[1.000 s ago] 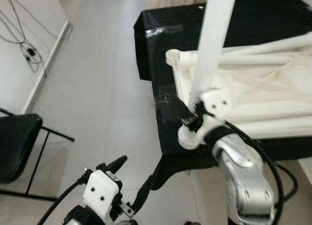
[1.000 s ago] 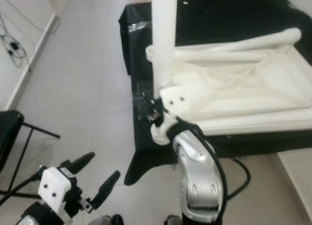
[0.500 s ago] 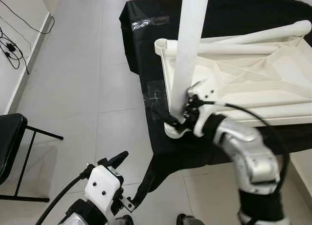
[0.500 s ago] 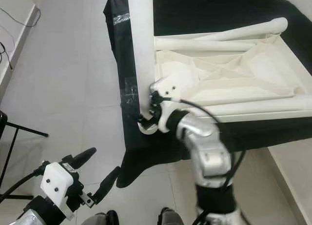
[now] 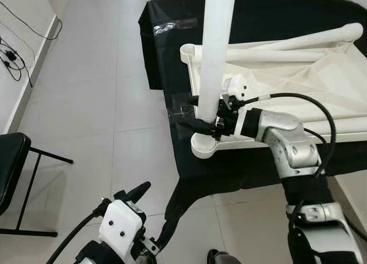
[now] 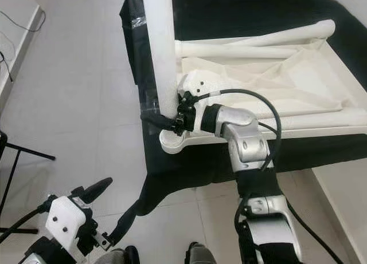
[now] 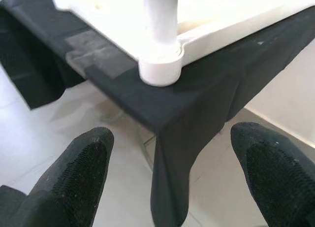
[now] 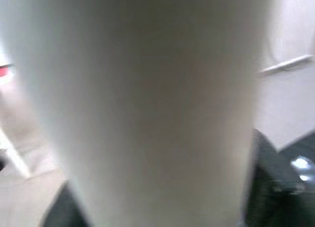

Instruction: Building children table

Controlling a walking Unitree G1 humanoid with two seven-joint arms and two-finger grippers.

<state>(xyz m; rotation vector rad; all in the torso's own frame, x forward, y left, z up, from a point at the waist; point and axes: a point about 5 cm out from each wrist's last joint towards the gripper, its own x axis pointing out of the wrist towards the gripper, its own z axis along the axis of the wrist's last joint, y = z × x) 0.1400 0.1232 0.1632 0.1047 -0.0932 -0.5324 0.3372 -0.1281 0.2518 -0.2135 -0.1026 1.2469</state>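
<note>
Your right pincer point(image 5: 213, 125) clamps the white leg point(image 5: 215, 52) upright over the tabletop's corner socket point(image 5: 202, 146) to seat it; your left pincer point(image 7: 172, 153) hangs wide below.

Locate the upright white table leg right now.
In the left eye view, the upright white table leg stands in the near-left corner socket of the overturned white tabletop, gripped by the right gripper.

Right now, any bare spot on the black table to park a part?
Bare black cloth beyond the white tabletop, toward the far edge, plus a thin strip by the taped corner. The near corner is crowded: the right gripper clamps the upright leg there.
</note>
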